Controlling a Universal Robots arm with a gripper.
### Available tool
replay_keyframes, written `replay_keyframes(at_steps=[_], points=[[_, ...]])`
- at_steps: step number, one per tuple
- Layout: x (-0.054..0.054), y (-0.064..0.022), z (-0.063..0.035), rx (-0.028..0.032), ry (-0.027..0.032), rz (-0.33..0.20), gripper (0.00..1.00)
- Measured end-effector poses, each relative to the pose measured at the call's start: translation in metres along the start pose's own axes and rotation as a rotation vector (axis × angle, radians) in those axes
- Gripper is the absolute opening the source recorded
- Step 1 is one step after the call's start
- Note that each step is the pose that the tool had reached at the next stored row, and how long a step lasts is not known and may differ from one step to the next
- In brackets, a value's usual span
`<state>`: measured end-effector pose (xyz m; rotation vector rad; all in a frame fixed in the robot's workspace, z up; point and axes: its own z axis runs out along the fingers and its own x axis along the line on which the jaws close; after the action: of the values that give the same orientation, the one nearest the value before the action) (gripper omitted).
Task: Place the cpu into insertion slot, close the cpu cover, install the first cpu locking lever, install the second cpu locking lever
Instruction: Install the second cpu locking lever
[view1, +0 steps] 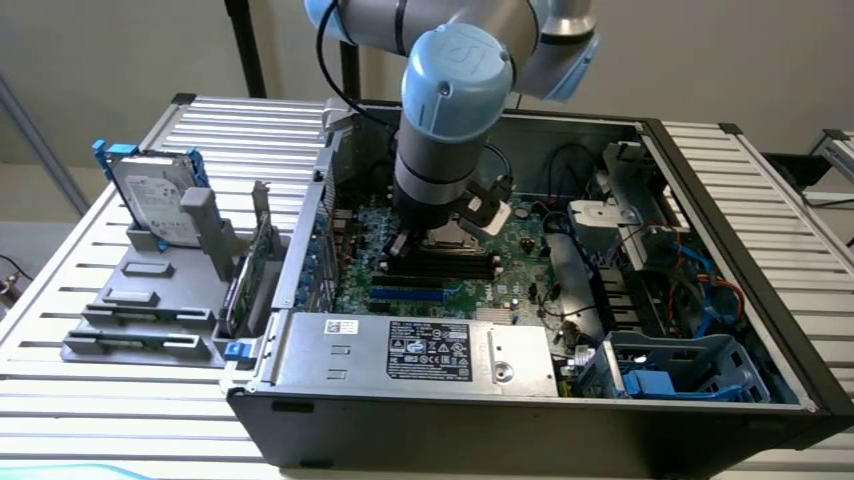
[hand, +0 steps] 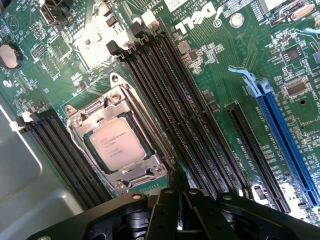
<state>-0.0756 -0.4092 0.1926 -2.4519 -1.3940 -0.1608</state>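
- 1 chip seated: I see the cpu (hand: 118, 145), silver face up, lying in the insertion slot (hand: 85, 131) on the green motherboard (hand: 220, 75).
- The cpu cover (hand: 116, 96) is down around it, so I judge 2 steps done; whether the levers are latched I cannot tell.
- My gripper (hand: 181, 212) is closed, holding nothing, just beside the socket.

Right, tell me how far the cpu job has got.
Done by the look of it: the cpu sits in the insertion slot with the cpu cover shut over it. In hand: nothing; the gripper is shut, hovering beside the socket. Whether either locking lever is latched, I can't tell.
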Motion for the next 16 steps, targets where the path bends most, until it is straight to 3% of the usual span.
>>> replay_keyframes(at_steps=[3, 6, 12, 16], points=[[0.0, -0.0002, 0.0004, -0.0078, -0.0125, 0.0, 0.11], [0.001, -0.0012, -0.0045, -0.0125, -0.0205, 0.001, 0.11], [0.007, -0.006, -0.0244, -0.0142, -0.0236, 0.001, 0.11], [0.007, -0.0062, -0.0247, -0.0143, -0.0236, 0.001, 0.11]])
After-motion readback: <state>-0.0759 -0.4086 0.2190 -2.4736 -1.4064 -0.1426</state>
